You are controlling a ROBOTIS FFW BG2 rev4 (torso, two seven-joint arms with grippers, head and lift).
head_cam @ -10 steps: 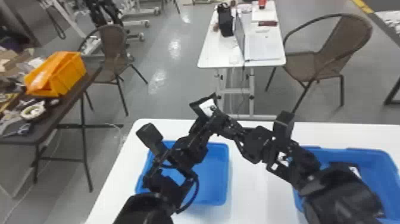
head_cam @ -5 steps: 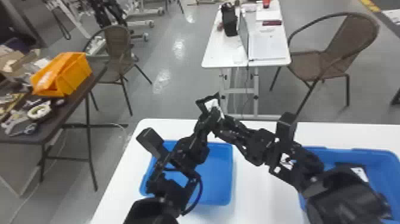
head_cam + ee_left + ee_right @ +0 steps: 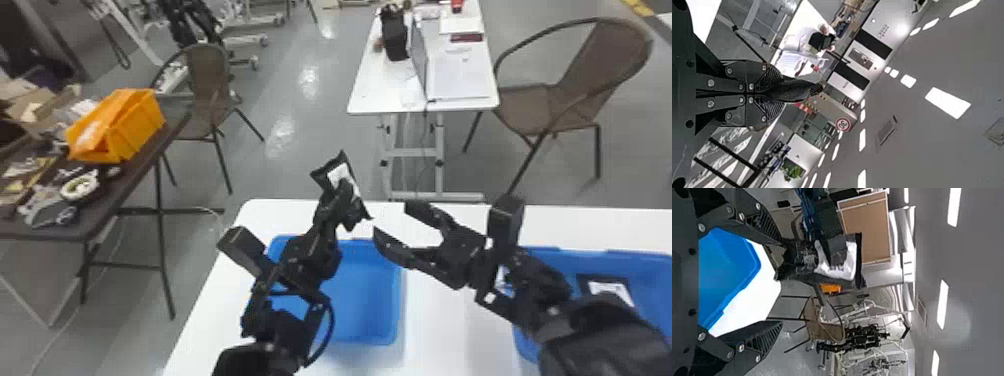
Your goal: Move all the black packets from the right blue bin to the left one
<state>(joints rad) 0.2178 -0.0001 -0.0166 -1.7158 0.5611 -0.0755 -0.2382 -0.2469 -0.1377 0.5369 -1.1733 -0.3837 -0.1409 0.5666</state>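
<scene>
— Condition of left gripper [image 3: 342, 199]?

— Narrow, clamped on black packet [image 3: 339, 173]. Confirmed in left wrist view, with packet edge-on between 2 fingers.

— Position of held packet?

— Raised, tilted, with white label visible. Seen in head view near far rim of left blue bin [image 3: 367, 310]. Exact height: cannot tell.

— Condition of right gripper [image 3: 391, 218]?

— Wide, with 2 fingers well apart and nothing clamped between. Noted just beside held packet in head view, pointing towards left gripper. Same packet visible near 1 fingertip in right wrist view. Contact there: cannot tell.

— Remaining stock?

— 2nd black packet [image 3: 607, 286], also with white label, inside right blue bin [image 3: 646, 272]. Partly behind right arm. Full count in that bin: cannot tell.

— Support for both bins?

— White table [image 3: 440, 320], set side by side with a gap between.

— Surroundings?

— Orange bin [image 3: 142, 125] on dark table [image 3: 80, 227] to the left. Open laptop [image 3: 460, 82] on farther white table [image 3: 367, 95], between 2 brown chairs.
</scene>
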